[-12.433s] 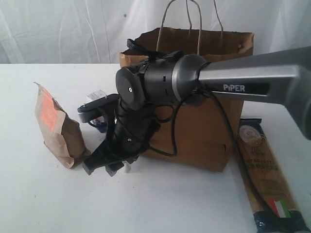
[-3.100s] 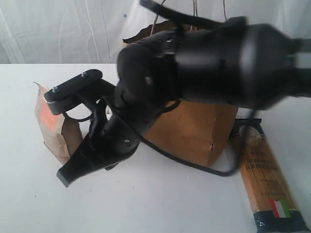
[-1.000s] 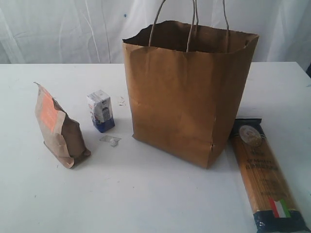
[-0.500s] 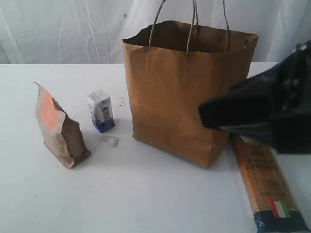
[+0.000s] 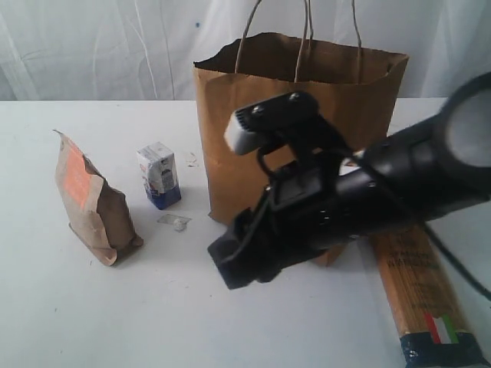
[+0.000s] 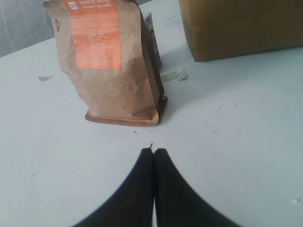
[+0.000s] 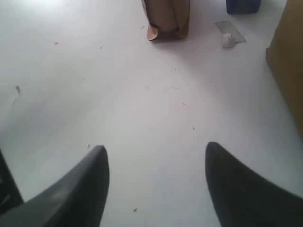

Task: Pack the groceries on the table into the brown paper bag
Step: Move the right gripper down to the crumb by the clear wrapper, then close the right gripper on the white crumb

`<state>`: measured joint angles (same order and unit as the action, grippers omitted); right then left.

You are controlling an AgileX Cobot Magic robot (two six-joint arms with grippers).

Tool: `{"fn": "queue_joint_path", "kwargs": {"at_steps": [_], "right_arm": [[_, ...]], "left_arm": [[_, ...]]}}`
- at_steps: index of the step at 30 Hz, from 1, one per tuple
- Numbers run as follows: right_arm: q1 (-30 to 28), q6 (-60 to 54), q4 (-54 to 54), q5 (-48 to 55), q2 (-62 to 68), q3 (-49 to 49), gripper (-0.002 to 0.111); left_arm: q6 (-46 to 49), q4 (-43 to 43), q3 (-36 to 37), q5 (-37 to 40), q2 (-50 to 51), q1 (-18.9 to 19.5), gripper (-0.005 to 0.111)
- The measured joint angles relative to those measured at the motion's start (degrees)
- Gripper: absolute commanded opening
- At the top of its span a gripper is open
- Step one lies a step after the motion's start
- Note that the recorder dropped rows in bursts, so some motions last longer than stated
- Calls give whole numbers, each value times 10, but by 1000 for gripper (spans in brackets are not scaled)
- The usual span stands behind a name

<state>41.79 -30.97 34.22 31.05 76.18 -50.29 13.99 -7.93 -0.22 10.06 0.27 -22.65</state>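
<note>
Right gripper (image 7: 155,150), released and empty, points across the desk (image 5: 230,330) toward the upright pouch (image 5: 92,203); clenched left gripper (image 6: 154,152) looks nearer it

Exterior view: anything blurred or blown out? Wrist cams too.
Exterior view: right arm looms close, soft-edged; brown paper bag fairly sharp. Left wrist view: brown pouch label print unreadable. Right wrist view: right gripper fingers blurred, table glaring white.
</note>
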Motion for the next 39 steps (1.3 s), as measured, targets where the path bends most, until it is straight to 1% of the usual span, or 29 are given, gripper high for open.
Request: {"fn": "queue_joint_path", "kwargs": {"at_steps": [3, 6, 13, 16, 19, 23, 26, 39], "right_arm": [[11, 3, 2, -43, 71, -29, 53], [13, 13, 3, -51, 143, -78, 50], [16, 15, -2, -9, 294, -223, 49], [16, 18, -23, 10, 347, -275, 49], [16, 51, -74, 34, 396, -324, 49], [16, 104, -156, 71, 443, -381, 49], [17, 123, -189, 82, 463, -412, 49], [17, 145, -209, 88, 545, -498, 49]], "left_arm": [[0, 0, 0, 0, 0, 0, 0], [0, 0, 0, 0, 0, 0, 0], [0, 0, 0, 0, 0, 0, 0], [0, 0, 0, 0, 0, 0, 0], [0, 0, 0, 0, 0, 0, 0], [0, 0, 0, 0, 0, 0, 0], [0, 0, 0, 0, 0, 0, 0], [0, 0, 0, 0, 0, 0, 0]]}}
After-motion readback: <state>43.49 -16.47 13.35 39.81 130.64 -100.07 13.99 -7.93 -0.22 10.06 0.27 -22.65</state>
